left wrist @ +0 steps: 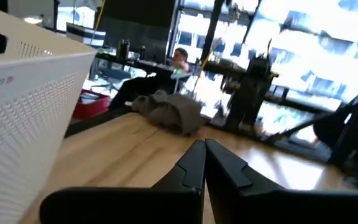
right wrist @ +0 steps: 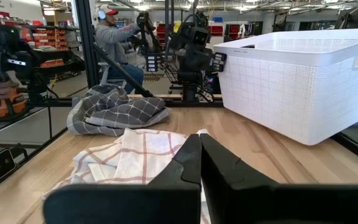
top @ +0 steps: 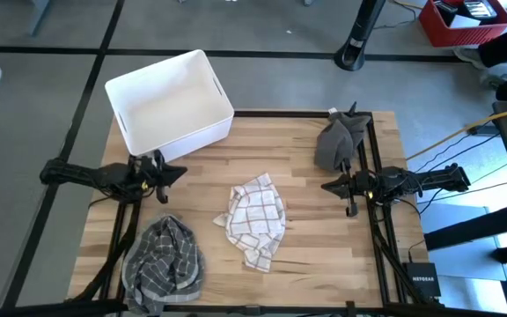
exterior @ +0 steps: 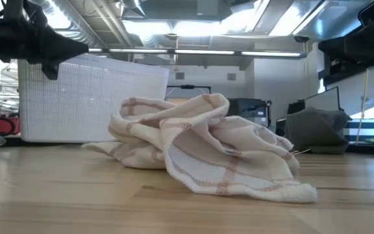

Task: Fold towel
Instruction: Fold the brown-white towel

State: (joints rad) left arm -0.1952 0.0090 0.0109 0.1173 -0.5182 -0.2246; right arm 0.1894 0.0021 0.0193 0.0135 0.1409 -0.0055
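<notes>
1. Left pincer (top: 181, 173) hangs over the table's (top: 324, 255) left side, just in front of the white basket (top: 169, 102), fingers pressed together and empty.
2. Right pincer (top: 326, 186) hangs over the right side, near a grey cloth (top: 337, 141), fingers also together, holding nothing.
3. Between them the crumpled white towel with red checks (top: 255, 220) lies on the table, touched by neither.
4. A dark checked cloth (top: 164, 260) lies at the front left corner.

My two matte black jointed arms flanking the pale wooden slatted table (top: 306, 264), left gripper (top: 181, 173) and right gripper (top: 326, 187) both black, tapering to slim pointed fingers (right wrist: 191, 158), smooth plastic shells.
</notes>
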